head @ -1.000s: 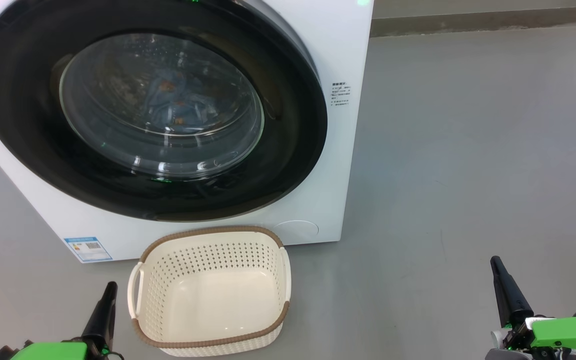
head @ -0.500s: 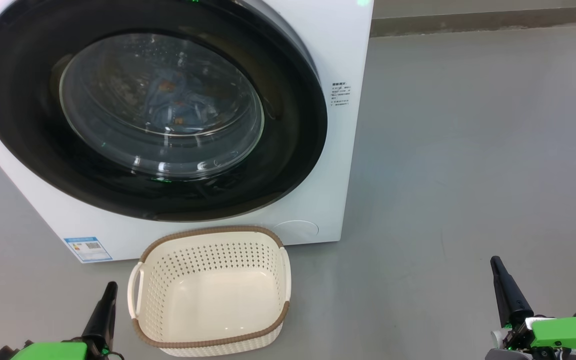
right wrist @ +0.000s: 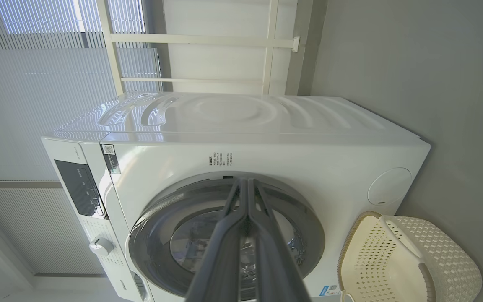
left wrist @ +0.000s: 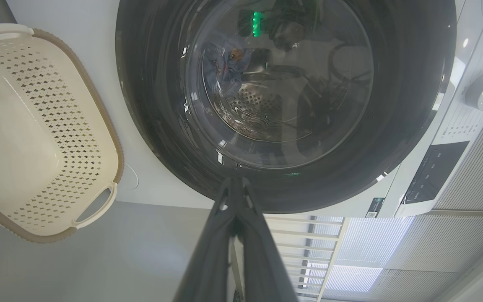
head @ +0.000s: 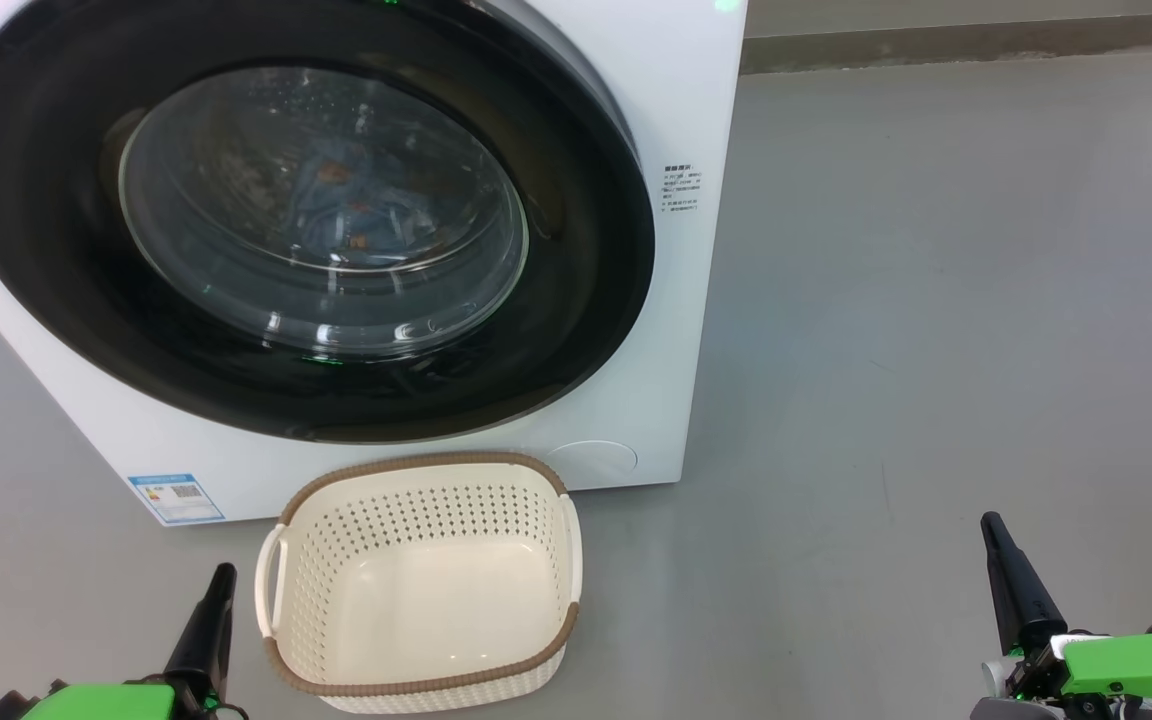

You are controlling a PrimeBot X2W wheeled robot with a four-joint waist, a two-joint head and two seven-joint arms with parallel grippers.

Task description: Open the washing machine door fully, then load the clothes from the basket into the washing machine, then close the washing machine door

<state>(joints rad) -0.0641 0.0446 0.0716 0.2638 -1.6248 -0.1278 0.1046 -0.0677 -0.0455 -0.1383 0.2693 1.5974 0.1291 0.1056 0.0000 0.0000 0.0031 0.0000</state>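
On the washing machine (head: 701,120), the washing machine door (head: 56,250) is seen shut, flush w/ front. Thru its glass (head: 416,300), clothes (head: 346,200) are glimpsed in the drum (left wrist: 254,105). The basket (head: 416,467) is set on the floor (head: 936,300) just before machine, below door. The left gripper (left wrist: 235,181) is held low near basket, fingers pressed together. The right gripper (right wrist: 247,181) is held well apart to R, fingers likewise closed.
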